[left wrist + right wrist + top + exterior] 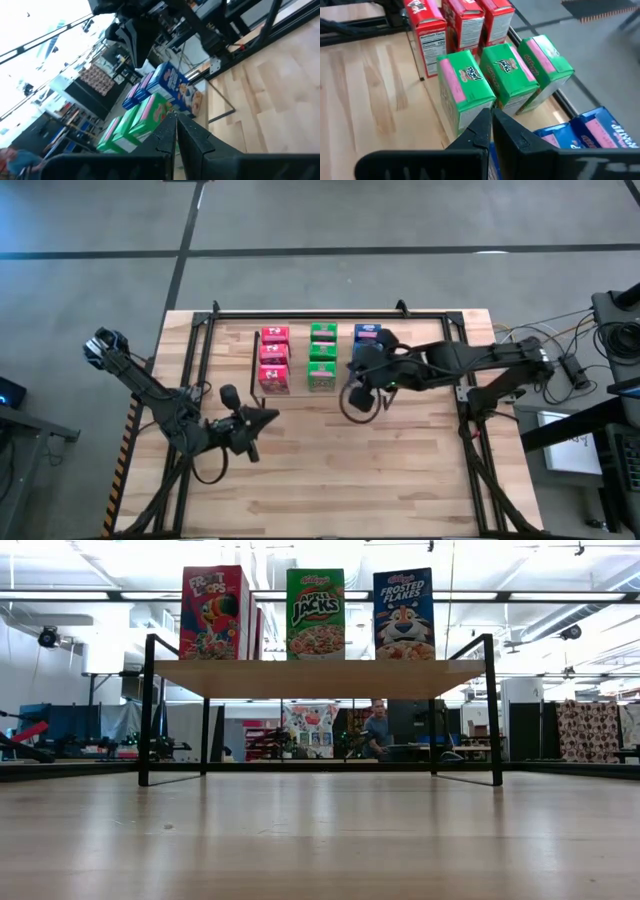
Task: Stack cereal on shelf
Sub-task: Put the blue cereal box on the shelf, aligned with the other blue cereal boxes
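Already the task looks nearly or wholly finished. The table [330,480] is seen bare of boxes on its near boards in the high view; nothing waits to be picked. The shelf [320,677] stands at the far side of the table, and all cereal in view is set on it in three rows: red boxes [274,361] toward the left, green boxes [322,357] in the middle, blue boxes [367,335] toward the right. Three red and three green are counted from above and in the right wrist view; the blue row is partly hidden under the right arm, so its count cannot be confirmed, though at least two blue boxes are made out in the wrist views. In the low view the three front boxes are seen standing upright and square on the wood top. The right gripper [357,393] is held above the shelf's front edge, near the blue and green rows, clenched on nothing. The left gripper [268,416] is parked over the bare table, close to the shelf's front left corner, fingers pressed together and empty. What is left, by judgement: at most a check of the blue row and both arms drawn clear.
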Controlling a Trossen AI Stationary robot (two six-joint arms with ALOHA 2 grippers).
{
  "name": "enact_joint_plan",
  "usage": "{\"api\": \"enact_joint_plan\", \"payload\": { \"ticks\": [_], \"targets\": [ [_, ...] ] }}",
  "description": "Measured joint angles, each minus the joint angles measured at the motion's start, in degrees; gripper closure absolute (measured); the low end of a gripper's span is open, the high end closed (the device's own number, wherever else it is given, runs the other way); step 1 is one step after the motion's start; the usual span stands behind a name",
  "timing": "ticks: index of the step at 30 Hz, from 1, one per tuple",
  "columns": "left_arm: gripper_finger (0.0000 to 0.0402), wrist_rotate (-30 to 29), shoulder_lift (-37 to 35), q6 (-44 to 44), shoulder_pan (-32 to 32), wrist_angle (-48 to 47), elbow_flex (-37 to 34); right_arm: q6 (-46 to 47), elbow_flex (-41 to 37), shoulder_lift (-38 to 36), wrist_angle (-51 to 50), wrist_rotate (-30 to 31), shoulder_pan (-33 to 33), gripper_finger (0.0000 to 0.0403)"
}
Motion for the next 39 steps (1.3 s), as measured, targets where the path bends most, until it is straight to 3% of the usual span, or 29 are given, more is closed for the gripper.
{"api": "enact_joint_plan", "payload": {
  "ticks": [9, 17, 39],
  "targets": [
    [0.0401, -1.0, 0.0, -0.8, 0.0, -0.4, 0.0, 11.1, 10.3, 7.7, -12.8, -0.9, -3.0, 0.0394],
    [0.0401, -1.0, 0.0, -0.8, 0.0, -0.5, 0.0, 12.7, 18.9, 14.4, -21.1, -2.5, -3.4, 0.0394],
    [0.0401, -1.0, 0.0, -1.5, 0.0, -1.1, 0.0, 12.8, 20.9, 16.8, -25.9, -3.7, -3.3, 0.0394]
  ]
}}
